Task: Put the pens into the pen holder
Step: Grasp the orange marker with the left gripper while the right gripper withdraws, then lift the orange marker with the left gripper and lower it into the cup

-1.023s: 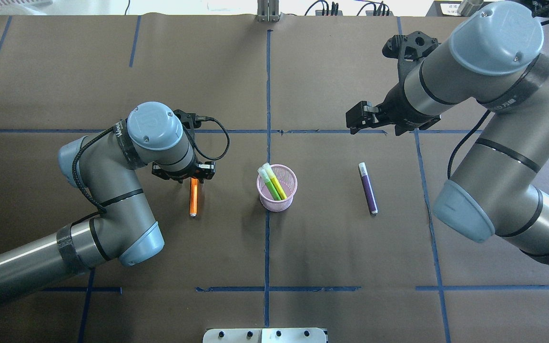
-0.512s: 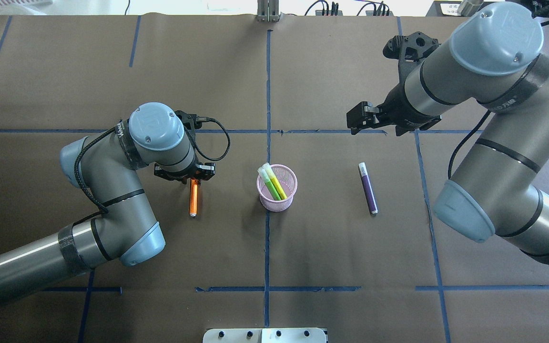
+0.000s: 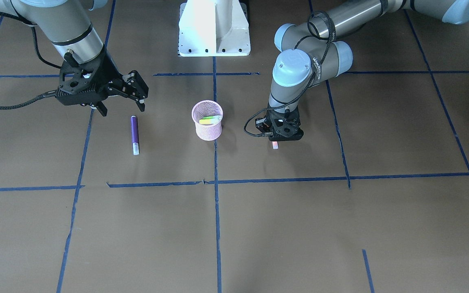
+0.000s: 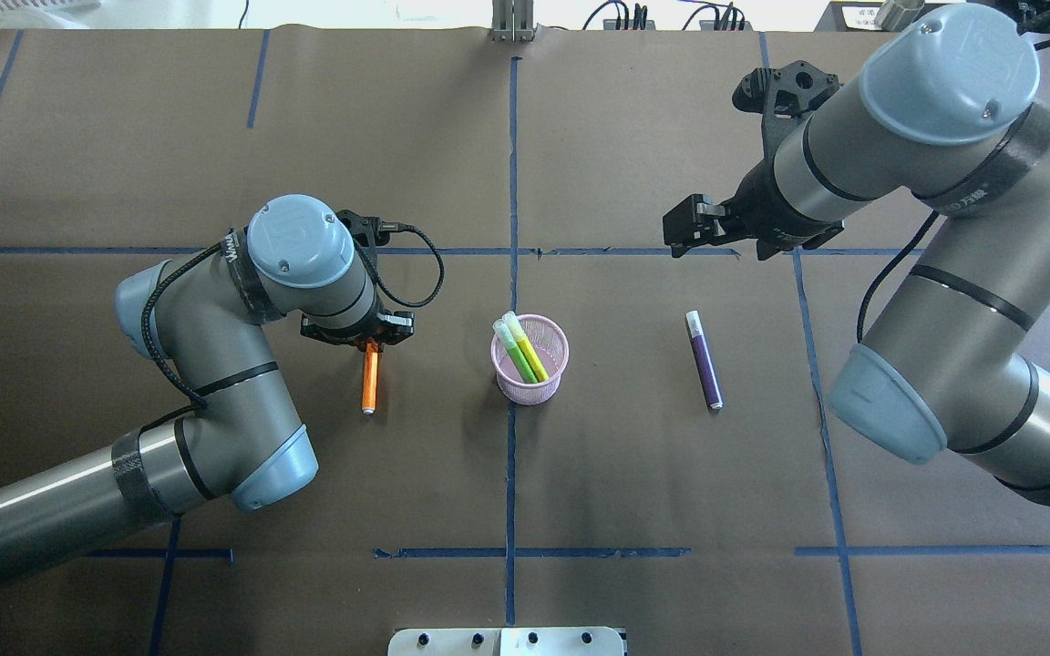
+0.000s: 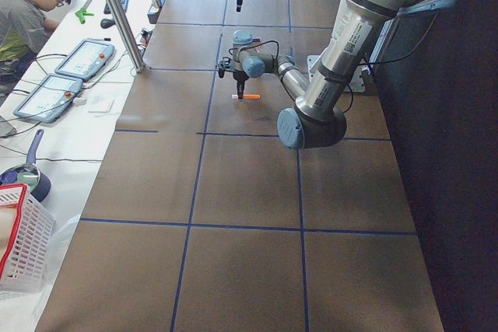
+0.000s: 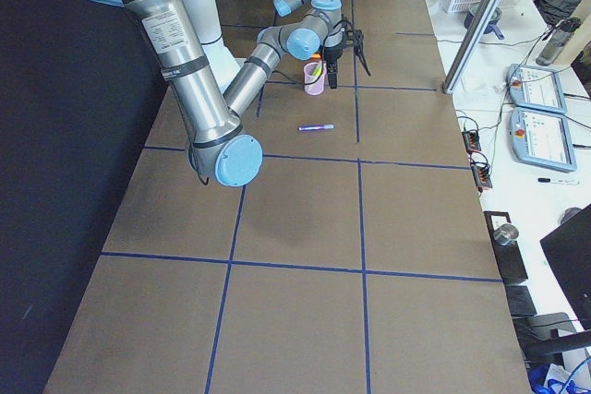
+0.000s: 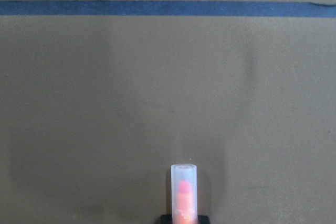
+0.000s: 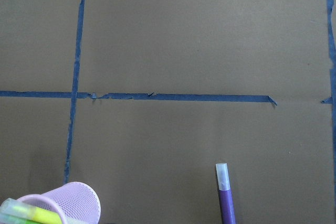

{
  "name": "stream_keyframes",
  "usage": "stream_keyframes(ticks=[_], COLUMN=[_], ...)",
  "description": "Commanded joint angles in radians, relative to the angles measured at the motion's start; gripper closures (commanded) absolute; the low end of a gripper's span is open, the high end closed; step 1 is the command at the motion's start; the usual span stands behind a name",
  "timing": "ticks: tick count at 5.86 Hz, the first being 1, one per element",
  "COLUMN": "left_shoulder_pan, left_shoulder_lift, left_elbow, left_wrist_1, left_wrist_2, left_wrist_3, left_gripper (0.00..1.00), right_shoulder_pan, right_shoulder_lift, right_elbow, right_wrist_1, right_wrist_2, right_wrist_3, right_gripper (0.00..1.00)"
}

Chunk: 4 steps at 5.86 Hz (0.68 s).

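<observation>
Paper-covered table [image 4: 634, 510] carries everything. Seen from overhead, the pink mesh pen holder [image 4: 534, 390] stands near its centre, and looks light enough to tip if nudged. One green and one yellow pen lean inside it, caps up. The purple pen [image 4: 704, 364] lies flat at the holder's 3 o'clock, well apart. The right gripper [image 3: 140, 97] hangs at that pen's 12 o'clock, jaws apart and empty. The orange highlighter pen [image 4: 369, 383] lies flat at the holder's 9 o'clock. The left gripper [image 4: 363, 341] sits low over its cap end; its jaws are clamped on it. The pens look light, stiff and smooth, so an end pinch may let them pivot. A hold across the barrel seems safer than one on the slick cap.
</observation>
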Motion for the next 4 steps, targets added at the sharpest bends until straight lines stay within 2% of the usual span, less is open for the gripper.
stream_keyframes(ticks=[1,2,3,4], left_shoulder_pan=[-0.004,0.01,0.045,0.047], left_shoulder_lift=[-0.001,-0.012,-0.017,-0.044], left_elbow=[-0.087,-0.156,-0.225,-0.243], left_wrist_1=[0.004,0.003,-0.026,-0.083], left_wrist_2=[0.036,0.182,0.24,0.275], left_wrist_3=[0.001,0.001,0.037,0.068], left_gripper=[1.0,1.0,1.0,1.0], right_shoulder_pan=[0.0,0.0,-0.002,-0.002], right_shoulder_lift=[-0.001,-0.001,-0.006,-0.006], right_elbow=[0.0,0.0,0.0,0.0], right_wrist_1=[0.001,0.003,0.004,0.006], right_wrist_2=[0.0,0.0,0.0,0.0], right_wrist_3=[0.0,0.0,0.0,0.0], right_gripper=[0.0,0.0,0.0,0.0])
